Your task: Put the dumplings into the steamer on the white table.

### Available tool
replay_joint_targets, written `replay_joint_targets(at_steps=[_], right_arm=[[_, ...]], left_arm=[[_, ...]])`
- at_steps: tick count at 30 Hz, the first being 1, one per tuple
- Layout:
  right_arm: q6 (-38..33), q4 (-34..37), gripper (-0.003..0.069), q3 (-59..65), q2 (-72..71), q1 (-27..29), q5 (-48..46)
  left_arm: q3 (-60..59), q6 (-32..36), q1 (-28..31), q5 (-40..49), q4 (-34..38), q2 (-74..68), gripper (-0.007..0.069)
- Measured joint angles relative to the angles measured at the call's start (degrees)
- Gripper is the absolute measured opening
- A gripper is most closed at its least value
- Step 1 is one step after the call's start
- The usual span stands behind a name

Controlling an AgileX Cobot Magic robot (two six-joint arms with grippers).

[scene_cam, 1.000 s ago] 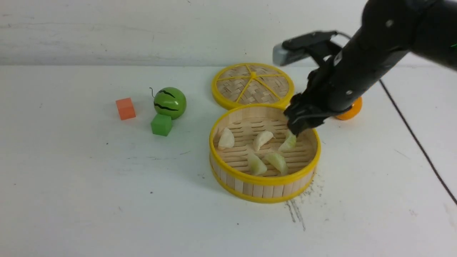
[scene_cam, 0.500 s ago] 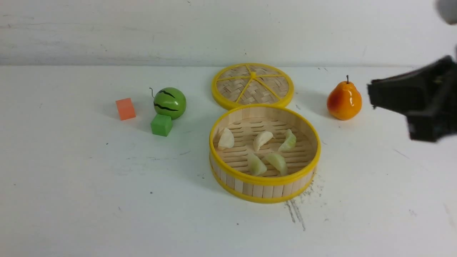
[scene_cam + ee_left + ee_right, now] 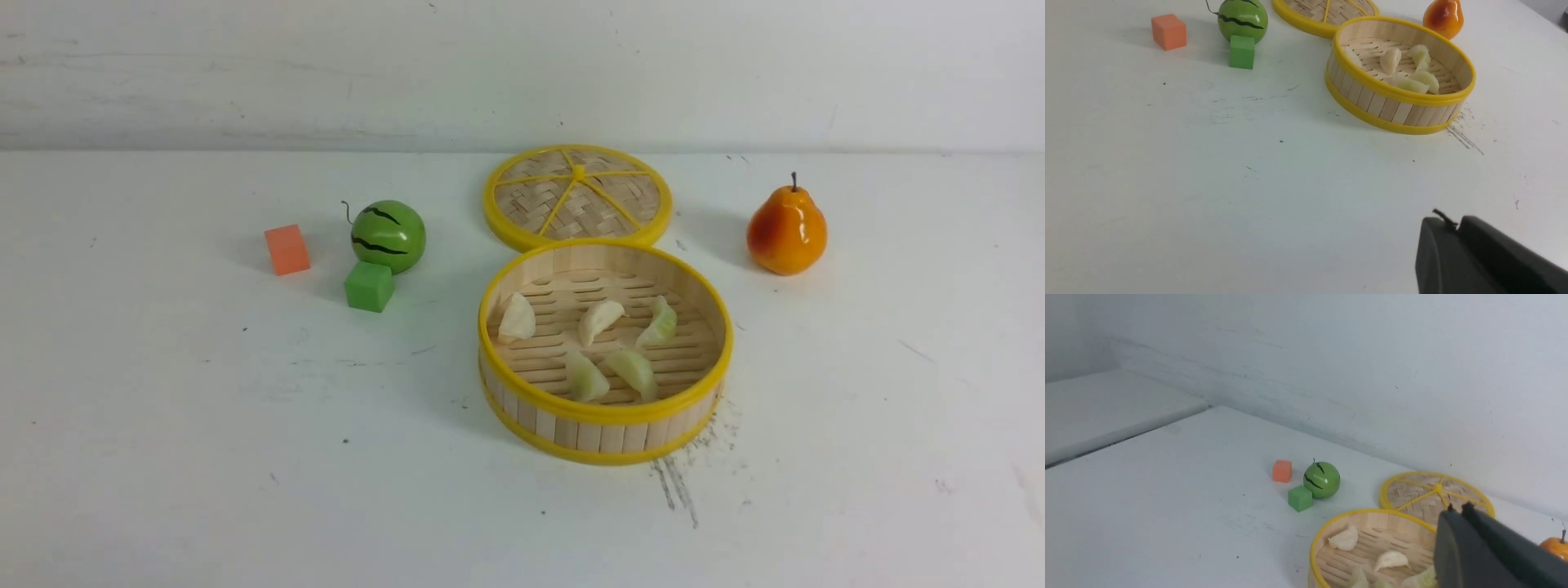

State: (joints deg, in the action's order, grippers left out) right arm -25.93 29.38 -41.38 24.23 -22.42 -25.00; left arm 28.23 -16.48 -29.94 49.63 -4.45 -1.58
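Note:
The steamer (image 3: pixel 604 408) stands on the white table (image 3: pixel 163 449) right of centre. Several dumplings lie on its slatted floor: two cream-white ones (image 3: pixel 518 318) (image 3: pixel 600 319) and three pale green ones (image 3: pixel 659 322) (image 3: pixel 585 376) (image 3: pixel 635 372). The steamer also shows in the left wrist view (image 3: pixel 1396 110) and the right wrist view (image 3: pixel 1331 531). Neither arm shows in the front view. My left gripper (image 3: pixel 1453 222) is shut and empty over bare table, near of the steamer. My right gripper (image 3: pixel 1457 507) is shut and empty, raised beside the steamer.
The flat woven lid (image 3: pixel 578 196) lies just behind the steamer. An orange pear (image 3: pixel 786 230) stands at the right. A green toy watermelon (image 3: pixel 389 235), a green cube (image 3: pixel 369 285) and an orange cube (image 3: pixel 286 249) sit at the left. A white wall rises behind the table.
My right arm has pulled back from over the steamer to the right and left the front view. The green dumpling it was over stays in the steamer.

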Motion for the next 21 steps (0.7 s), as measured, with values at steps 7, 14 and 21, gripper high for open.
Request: replay_joint_targets(at_steps=[7,14,21], right_arm=[[0.0,0.0,-0.0011,0.1,-1.0,0.0,-0.1],[0.0,-2.3,-0.0008,0.6,-1.0,0.0,1.5],[8.9,-7.0,-0.0022,16.3,-4.0,1.9,18.3]], left_arm=[[0.0,0.0,0.0,0.0,0.0,0.0,0.0058],[0.0,0.0,0.0,0.0,-0.1,0.0,0.0059],[0.0,0.0,0.0,0.0,-0.4,0.1,0.0066]])
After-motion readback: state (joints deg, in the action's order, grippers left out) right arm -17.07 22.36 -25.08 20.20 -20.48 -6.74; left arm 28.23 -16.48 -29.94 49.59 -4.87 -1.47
